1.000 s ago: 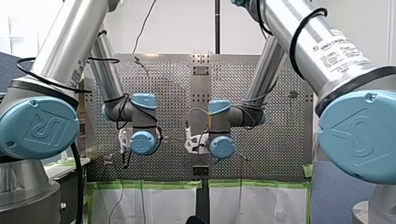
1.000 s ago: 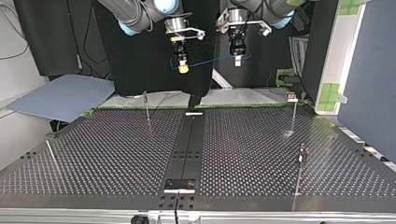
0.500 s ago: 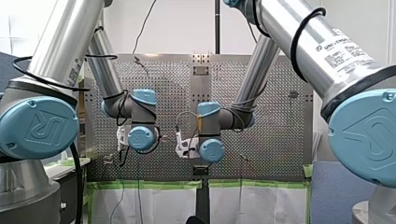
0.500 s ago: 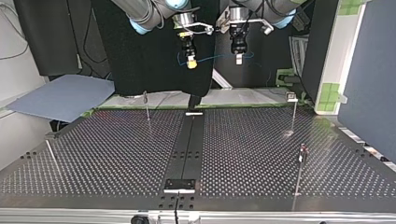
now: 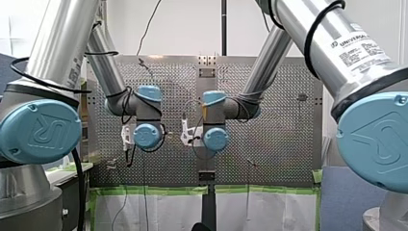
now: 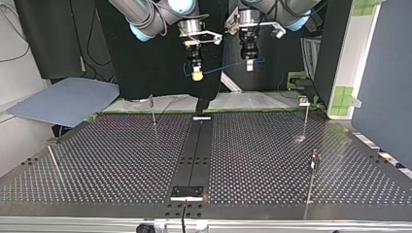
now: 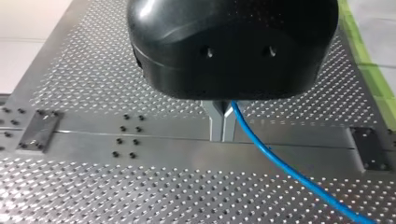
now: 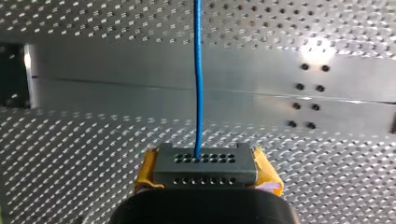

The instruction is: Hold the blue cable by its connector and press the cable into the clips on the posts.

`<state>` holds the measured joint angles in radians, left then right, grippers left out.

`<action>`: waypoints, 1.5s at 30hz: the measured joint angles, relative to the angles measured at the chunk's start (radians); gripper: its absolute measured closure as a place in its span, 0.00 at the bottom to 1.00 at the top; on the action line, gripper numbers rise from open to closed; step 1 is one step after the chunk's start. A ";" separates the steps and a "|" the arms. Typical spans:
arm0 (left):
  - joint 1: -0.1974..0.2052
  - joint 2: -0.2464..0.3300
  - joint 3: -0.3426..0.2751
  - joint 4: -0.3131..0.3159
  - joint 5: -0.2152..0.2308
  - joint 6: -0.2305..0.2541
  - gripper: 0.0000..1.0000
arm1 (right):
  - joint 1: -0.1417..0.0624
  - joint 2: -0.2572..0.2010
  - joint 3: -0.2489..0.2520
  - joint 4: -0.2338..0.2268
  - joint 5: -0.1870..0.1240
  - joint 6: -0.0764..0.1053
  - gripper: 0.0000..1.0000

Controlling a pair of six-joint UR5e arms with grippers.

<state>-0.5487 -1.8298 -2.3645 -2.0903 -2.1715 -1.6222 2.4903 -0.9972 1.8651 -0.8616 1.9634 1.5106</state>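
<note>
Perforated steel table (image 6: 121, 160), thin blue cable (image 8: 198, 70)

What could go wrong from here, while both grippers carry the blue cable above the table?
1. My left gripper pinches the blue cable only at its metal fingertips; a pull may draw it out.
2. The posts are thin and their clips small, so a lowered cable may miss them or bend a post.
3. My right gripper holds the connector between yellow pads; tension may twist it.

Silver arms (image 5: 67, 43) carry pale-blue joint caps (image 5: 41, 132), black cables (image 5: 80, 187) and a Universal Robots label (image 5: 358, 48).
</note>
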 joint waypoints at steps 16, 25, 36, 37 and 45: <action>0.039 0.147 0.118 -0.136 -0.085 0.011 1.00 | -0.028 -0.135 -0.118 0.135 -0.105 0.014 1.00; 0.061 0.223 0.178 -0.212 -0.104 0.018 1.00 | -0.060 -0.207 -0.168 0.207 -0.173 0.032 1.00; 0.117 0.245 0.232 -0.286 -0.104 0.041 1.00 | -0.079 -0.294 -0.228 0.265 -0.240 0.052 1.00; 0.124 0.245 0.234 -0.288 -0.101 0.042 1.00 | -0.079 -0.297 -0.236 0.266 -0.245 0.056 1.00; 0.181 0.245 0.250 -0.302 -0.049 0.035 1.00 | -0.081 -0.276 -0.291 0.270 -0.281 0.091 1.00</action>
<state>-0.3673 -1.5851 -2.1150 -2.3924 -2.2205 -1.5874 2.4091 -1.2734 1.5742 -0.5918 1.6823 1.6014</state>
